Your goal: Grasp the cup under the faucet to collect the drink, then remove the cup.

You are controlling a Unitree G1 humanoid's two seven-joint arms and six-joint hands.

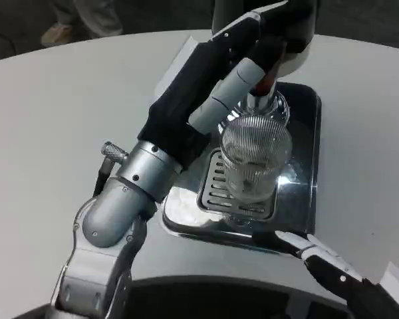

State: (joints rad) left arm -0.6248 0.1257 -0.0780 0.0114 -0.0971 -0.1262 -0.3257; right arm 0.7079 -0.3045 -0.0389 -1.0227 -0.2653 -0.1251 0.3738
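Standing on the drip tray [299,199] grate under the faucet [258,100]: ribbed glass cup [255,156] | left hand [253,46] reaches the tap handle, grip unclear | right hand [319,259] empty, fingers apart, near tray's front edge

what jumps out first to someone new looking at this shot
A ribbed clear glass cup stands on the slotted metal drip tray under the chrome faucet, centre right. The left hand reaches up across the frame to the dispenser above it. The right hand rests at the tray's near edge.
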